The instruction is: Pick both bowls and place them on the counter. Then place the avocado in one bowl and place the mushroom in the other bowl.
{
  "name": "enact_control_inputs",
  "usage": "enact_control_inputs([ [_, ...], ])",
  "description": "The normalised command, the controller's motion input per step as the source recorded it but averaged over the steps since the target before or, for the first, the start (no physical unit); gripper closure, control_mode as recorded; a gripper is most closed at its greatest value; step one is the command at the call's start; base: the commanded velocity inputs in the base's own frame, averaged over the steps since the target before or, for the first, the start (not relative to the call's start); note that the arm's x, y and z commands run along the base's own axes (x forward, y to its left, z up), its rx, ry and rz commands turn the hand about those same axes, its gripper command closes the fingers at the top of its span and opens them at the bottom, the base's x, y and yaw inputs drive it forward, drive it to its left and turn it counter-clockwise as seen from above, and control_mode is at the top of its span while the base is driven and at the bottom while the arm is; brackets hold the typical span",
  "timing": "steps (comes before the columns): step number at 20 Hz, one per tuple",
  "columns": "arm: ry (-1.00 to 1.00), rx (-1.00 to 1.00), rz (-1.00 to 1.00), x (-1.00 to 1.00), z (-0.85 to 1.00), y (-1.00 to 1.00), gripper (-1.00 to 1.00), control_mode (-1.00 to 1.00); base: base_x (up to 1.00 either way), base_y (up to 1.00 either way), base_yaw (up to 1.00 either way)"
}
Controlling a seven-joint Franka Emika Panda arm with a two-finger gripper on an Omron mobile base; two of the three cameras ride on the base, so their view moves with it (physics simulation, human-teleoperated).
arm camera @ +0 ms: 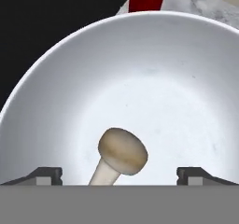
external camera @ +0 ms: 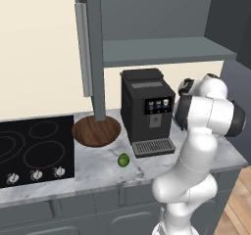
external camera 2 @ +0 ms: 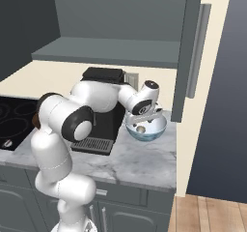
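The white bowl with blue pattern [external camera 2: 153,129] stands on the marble counter [external camera 2: 130,161], right of the coffee machine. The beige mushroom [arm camera: 120,153] lies inside it on its side, also visible as a small beige mushroom [external camera 2: 141,128] from the right base view. My gripper [arm camera: 120,175] hangs just above the bowl's inside, open, its fingertips [arm camera: 46,175] far apart on either side of the mushroom without touching it. The brown wooden bowl [external camera: 96,130] sits on the counter left of the machine. The green avocado [external camera: 123,160] rests on the marble in front of it.
A black coffee machine [external camera: 147,111] stands between the two bowls. A black cooktop [external camera: 34,148] with knobs lies at the left. An open cabinet door [external camera: 90,48] hangs above the wooden bowl, and a shelf [external camera 2: 106,50] runs overhead.
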Motion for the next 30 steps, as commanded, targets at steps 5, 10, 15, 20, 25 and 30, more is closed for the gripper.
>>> enact_control_inputs([
  [5,-0.04,0.00,-0.04,-0.43,0.16,0.00,-1.00,-1.00,0.00,0.00,0.00],
  [10,-0.12,0.00,-0.03,-0.44,0.39,0.00,-1.00,-1.00,0.00,0.00,0.00],
  [15,-0.15,0.00,0.00,-0.60,0.34,0.00,-1.00,-1.00,0.00,0.00,0.00],
  [20,-0.12,0.00,0.00,-0.64,0.33,0.05,-1.00,-1.00,0.00,0.00,0.00],
  [25,-0.04,0.00,0.00,-0.60,0.30,0.23,-1.00,-1.00,0.00,0.00,0.00],
  [30,0.00,0.00,-0.04,-0.60,0.25,0.25,-1.00,-1.00,0.00,0.00,0.00],
])
